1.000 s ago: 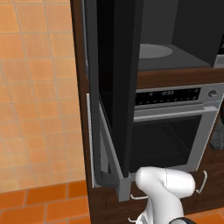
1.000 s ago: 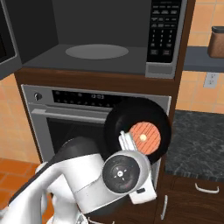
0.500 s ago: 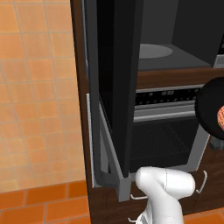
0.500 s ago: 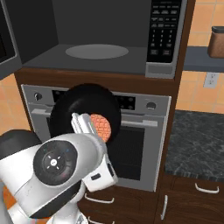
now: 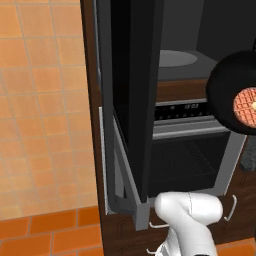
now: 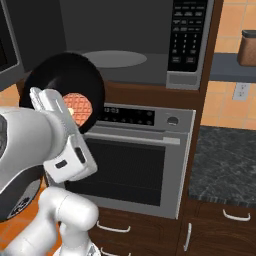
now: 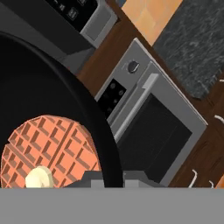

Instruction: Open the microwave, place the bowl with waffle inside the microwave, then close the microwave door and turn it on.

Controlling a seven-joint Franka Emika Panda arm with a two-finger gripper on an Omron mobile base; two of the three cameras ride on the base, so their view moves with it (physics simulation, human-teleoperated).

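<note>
Gripper (image 7: pixel 107 177) clamped on bowl (image 6: pixel 62 90) rim w/ waffle (image 6: pixel 78 106), held up by open microwave (image 6: pixel 150 45) cavity, ready to load.

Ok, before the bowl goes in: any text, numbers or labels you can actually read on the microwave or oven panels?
None can be read.
Microwave keypad: rows of pale button marks, too small and blurred to read.
Oven display: faint light marks on the dark strip, unreadable.
Oven knob: no legible marking.
Bowl and waffle: no text.
</note>
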